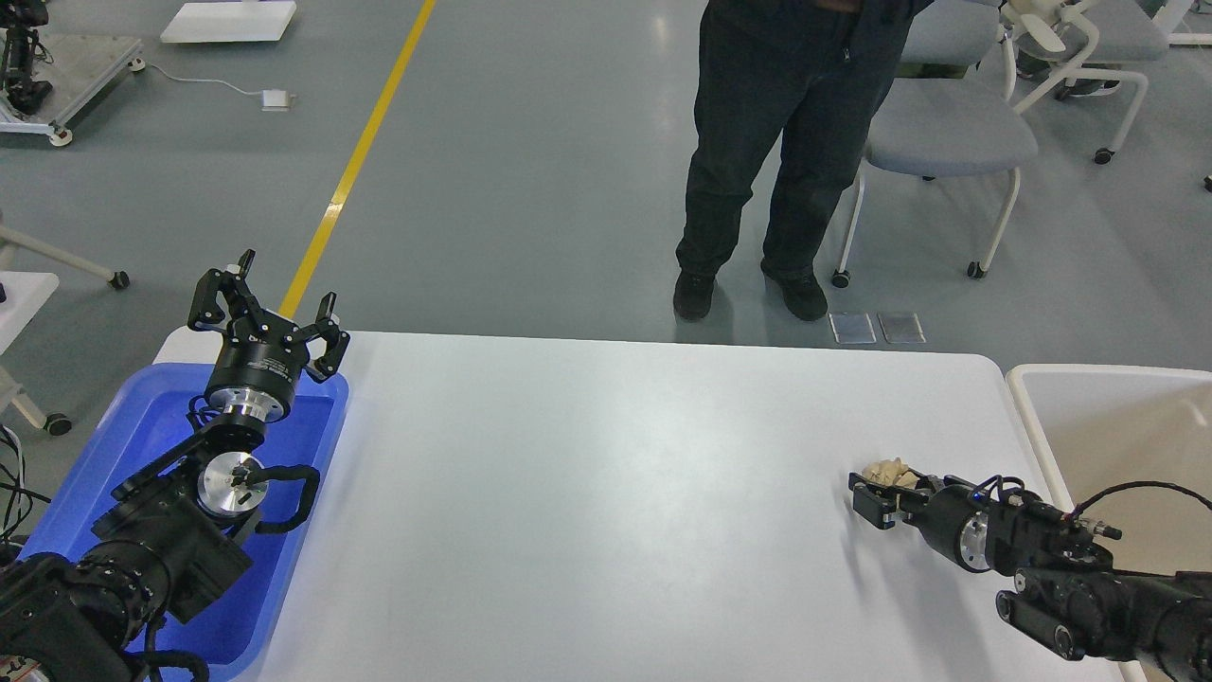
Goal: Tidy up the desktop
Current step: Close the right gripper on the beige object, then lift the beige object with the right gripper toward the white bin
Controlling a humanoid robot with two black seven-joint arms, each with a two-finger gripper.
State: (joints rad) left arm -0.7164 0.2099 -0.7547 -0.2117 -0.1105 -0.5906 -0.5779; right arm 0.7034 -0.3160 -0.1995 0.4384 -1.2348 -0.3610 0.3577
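The white desktop [606,474] fills the middle of the head view. My left gripper [270,298] is open and empty, raised above the far end of the blue plastic tray [322,455] at the desktop's left. My right gripper [876,493] lies low over the desktop near its right edge. Its fingers are partly open around a small crumpled beige wad [890,472], which sits at or just above the surface.
A cream-white plastic bin [1108,426] stands just past the desktop's right edge, beside my right arm. A person in dark clothes [776,142] stands beyond the far edge. A grey wheeled chair [947,133] is behind them.
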